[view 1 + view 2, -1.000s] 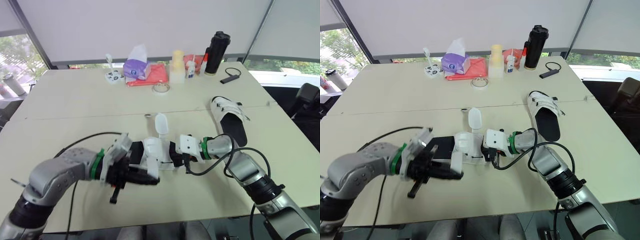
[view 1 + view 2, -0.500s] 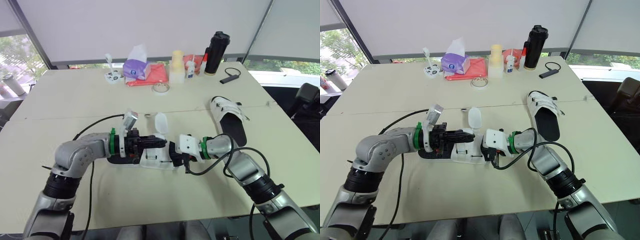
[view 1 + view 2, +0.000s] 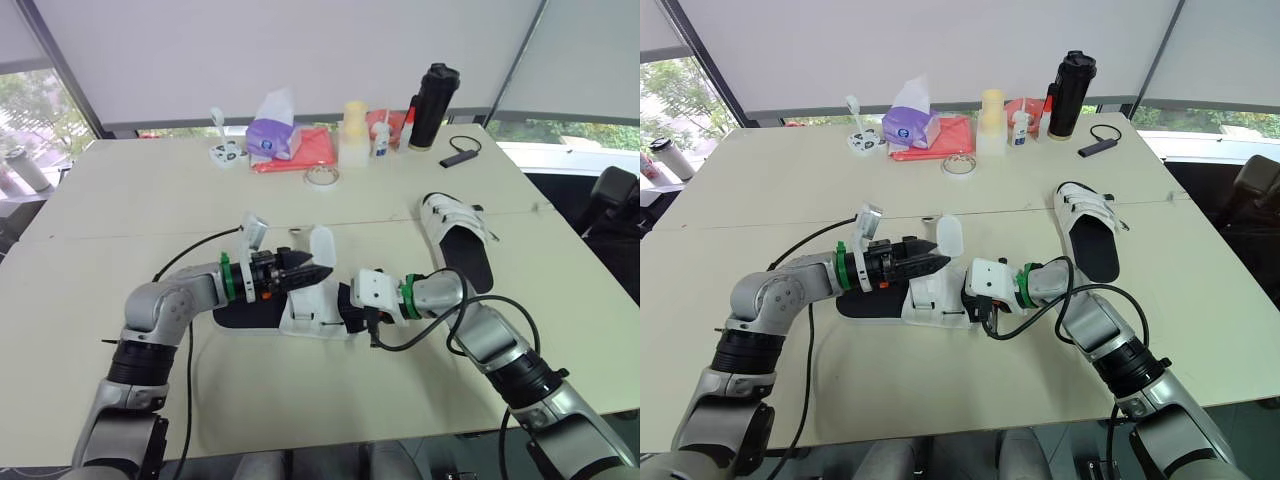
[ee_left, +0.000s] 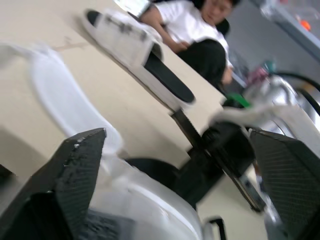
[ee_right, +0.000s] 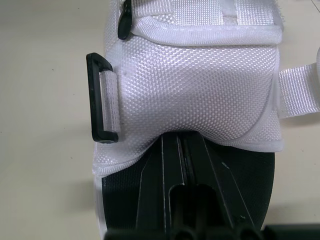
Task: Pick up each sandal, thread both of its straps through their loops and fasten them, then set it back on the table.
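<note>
**Pressing down on near sandal's sole, L gripper at its raised strap**

Edges/room: near sandal point(image 3: 310, 312) lies flat on the table point(image 3: 150, 200), mid of the near half, well back from the front edge. Bare tabletop to its L and btwn it and the far row of items. Second sandal point(image 3: 458, 238) lies to the R by the seam, apart from the near one, w/ bare table btwn it and the R edge.

Grippers: R gripper point(image 3: 348, 306) is at the sandal's R end, fingers pressed together on the black sole just below the white upper. Black loop point(image 5: 102, 97) is held on the upper's side by a short white tab, raised strap not thru it. L gripper point(image 3: 322, 270) is over the sandal, tips beside the raised strap point(image 3: 322, 245). Its fingers point(image 4: 70, 175) are spread wide; can't tell if they touch the strap.

Containers: tissue pack point(image 3: 273, 133) has a tissue sticking out the top. Black tumbler point(image 3: 434, 105) has its lid on and the pale yellow cup point(image 3: 355, 130) stands upright; contents of both not visible. Red cloth point(image 3: 318, 148) and tape roll point(image 3: 322, 176) are near them.

Vs earlier: 1 s ago L gripper was at the sandal's near-L side. It has since swung across to the strap. R gripper and second sandal unchanged.
</note>
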